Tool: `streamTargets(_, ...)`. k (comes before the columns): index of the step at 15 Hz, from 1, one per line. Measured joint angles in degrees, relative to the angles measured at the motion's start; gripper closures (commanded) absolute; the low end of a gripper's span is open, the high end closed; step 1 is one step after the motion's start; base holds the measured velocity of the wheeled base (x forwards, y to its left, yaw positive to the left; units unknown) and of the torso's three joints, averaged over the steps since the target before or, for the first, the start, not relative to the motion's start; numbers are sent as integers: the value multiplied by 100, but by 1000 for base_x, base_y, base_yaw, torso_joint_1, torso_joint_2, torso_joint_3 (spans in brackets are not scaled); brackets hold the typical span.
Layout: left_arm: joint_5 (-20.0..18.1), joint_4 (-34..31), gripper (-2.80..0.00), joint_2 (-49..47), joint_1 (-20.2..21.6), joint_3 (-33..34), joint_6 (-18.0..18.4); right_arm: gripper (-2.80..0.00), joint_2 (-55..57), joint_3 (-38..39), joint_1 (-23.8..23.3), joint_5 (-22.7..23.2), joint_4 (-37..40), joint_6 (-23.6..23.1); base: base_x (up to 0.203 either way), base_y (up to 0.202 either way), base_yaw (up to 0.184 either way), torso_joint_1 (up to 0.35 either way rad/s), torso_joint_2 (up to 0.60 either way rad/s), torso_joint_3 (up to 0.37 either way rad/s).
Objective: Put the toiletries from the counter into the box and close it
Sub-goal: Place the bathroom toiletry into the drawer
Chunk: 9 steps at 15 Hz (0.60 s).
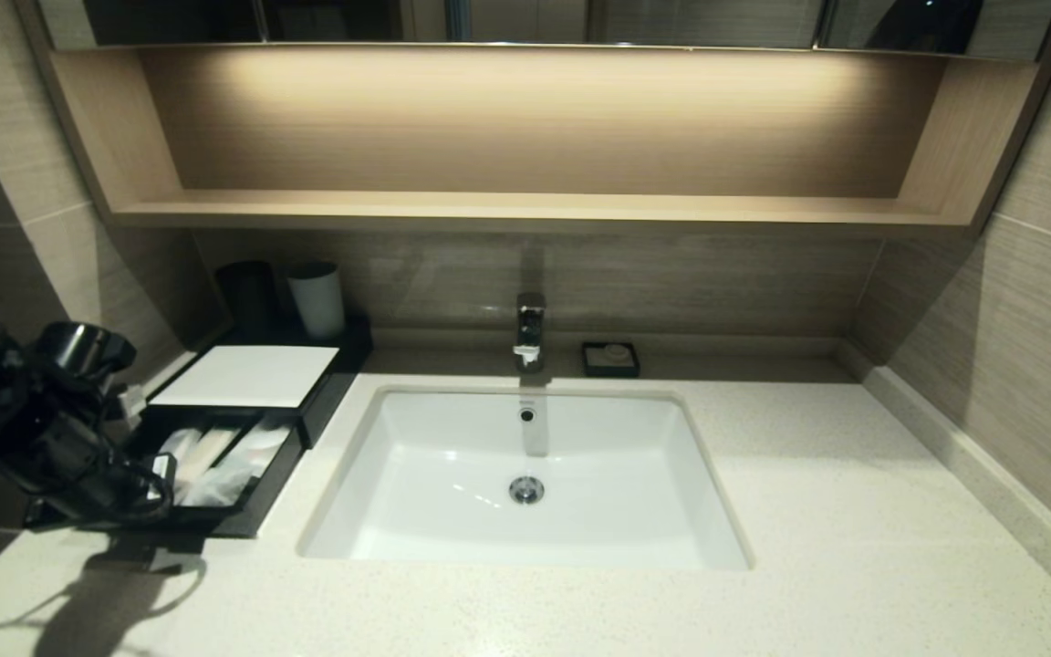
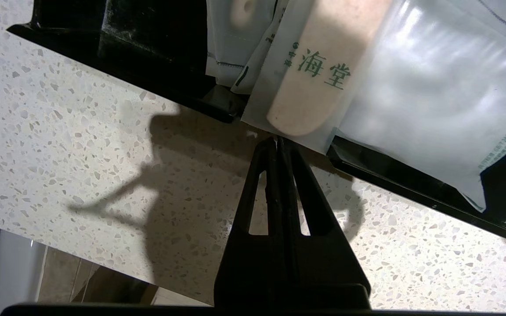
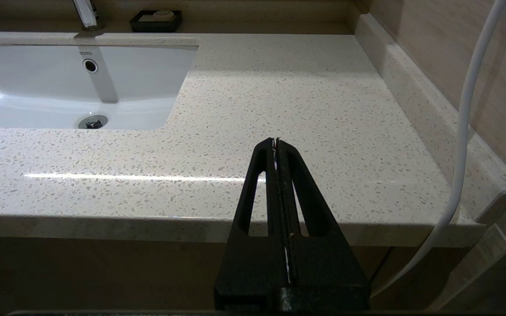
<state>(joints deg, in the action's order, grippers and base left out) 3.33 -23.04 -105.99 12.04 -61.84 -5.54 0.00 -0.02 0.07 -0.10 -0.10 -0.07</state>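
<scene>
The black box (image 1: 247, 376) with its white top panel stands on the counter (image 1: 854, 511) left of the sink, and its drawer is pulled out toward me. Several wrapped toiletries (image 1: 215, 461) lie in the drawer. In the left wrist view one wrapper with green print (image 2: 314, 79) pokes out over the notched drawer front (image 2: 411, 184). My left gripper (image 2: 276, 139) is shut and empty, its tips right at that wrapper's end, just above the counter (image 2: 59, 131). In the head view the left gripper (image 1: 161, 479) sits at the middle of the drawer's front. My right gripper (image 3: 276, 140) is shut and empty, parked at the counter's front right edge.
A white sink (image 1: 398, 511) with a faucet (image 1: 530, 328) fills the counter's middle. A small black soap dish (image 1: 610, 359) stands behind it. A black cup (image 1: 247, 292) and a white cup (image 1: 317, 299) stand behind the box. A wooden shelf (image 1: 525, 205) hangs above. A white cable (image 3: 464, 131) runs beside the right arm.
</scene>
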Motion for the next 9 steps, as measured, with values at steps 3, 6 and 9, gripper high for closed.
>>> streamTargets(3, 5, 9, 0, 20, -1, -61, -6, 0, 0, 2, 0, 0, 0, 0, 0, 0, 0, 0, 0, 0)
streamTargets(6, 0, 6, 0, 17, -4, -102, -8, 0, 0, 2, 0, 0, -1, -1, 0, 0, 0, 0, 0, 0)
streamTargets(9, -3, 66, 0, 15, -11, -113, -14, 0, 0, 2, 0, -2, -1, 1, 0, 0, 0, 0, 0, 0)
